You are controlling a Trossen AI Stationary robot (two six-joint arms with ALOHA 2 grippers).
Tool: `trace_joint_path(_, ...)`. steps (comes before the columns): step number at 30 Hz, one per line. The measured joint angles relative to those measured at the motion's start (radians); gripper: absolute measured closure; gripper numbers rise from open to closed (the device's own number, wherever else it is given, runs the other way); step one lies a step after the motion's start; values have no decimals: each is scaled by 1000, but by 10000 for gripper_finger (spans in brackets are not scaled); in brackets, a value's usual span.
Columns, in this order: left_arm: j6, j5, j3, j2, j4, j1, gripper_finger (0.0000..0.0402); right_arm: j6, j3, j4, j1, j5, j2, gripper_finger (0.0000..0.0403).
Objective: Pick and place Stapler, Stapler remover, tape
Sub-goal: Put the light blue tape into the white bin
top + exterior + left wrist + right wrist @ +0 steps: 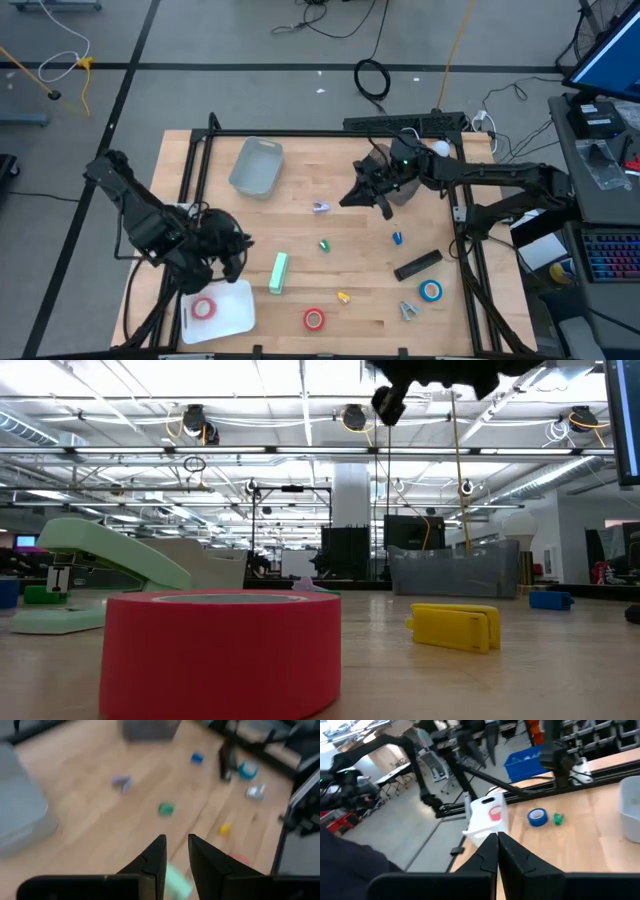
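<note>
The left pincer [237, 262] hangs above the table's [300, 180] near-left part with its fingers slightly parted and nothing between them, high up and beyond a white tray [230, 312] that holds one red tape roll [204, 308]. Beside it lies the pale green stapler [279, 272]; a second red roll [314, 319] sits toward the front edge. The right pincer [368, 198] is fully closed and empty (raised near the far side, close to a grey bin [257, 166]). A blue roll [431, 291] lies by what looks like the metal staple remover [409, 310].
</note>
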Motion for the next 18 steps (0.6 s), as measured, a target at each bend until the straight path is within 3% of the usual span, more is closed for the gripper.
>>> trace_joint_path(6,212,-52,0,0,166,61,316,-30,0,-203,57,15,-98,402)
trace_joint_path(10,285,-44,0,-2,164,102,316,2,0,-403,130,107,-163,402)
trace_joint_path(18,459,39,0,-38,168,177,316,342,0,-743,333,302,-246,403)
